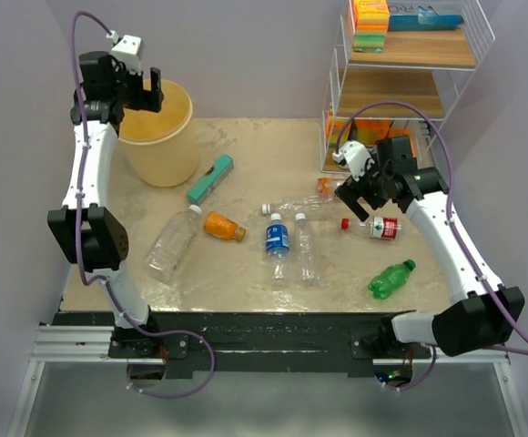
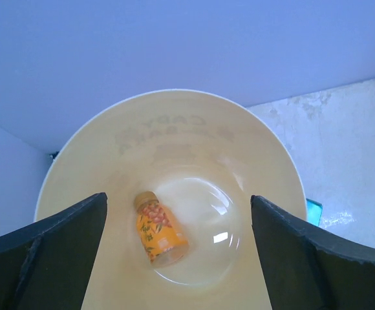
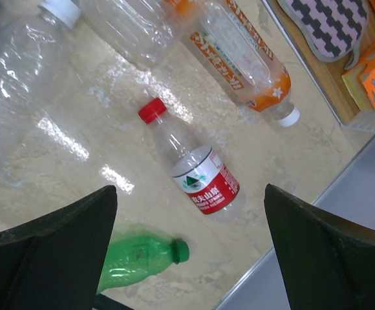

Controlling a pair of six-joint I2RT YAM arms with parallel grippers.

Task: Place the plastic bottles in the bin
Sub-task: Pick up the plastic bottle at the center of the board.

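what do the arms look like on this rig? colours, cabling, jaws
Both the left arm and right arm have white links with black joint housings. A purple cable loops along each. White camera blocks sit at the wrists. The jaws are matte black wedges. No markings visible.

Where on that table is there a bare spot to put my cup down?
Best along the far edge, between the bin and the wire rack, behind the teal box. The middle is crowded, from the orange bottle to the red-labelled bottle.
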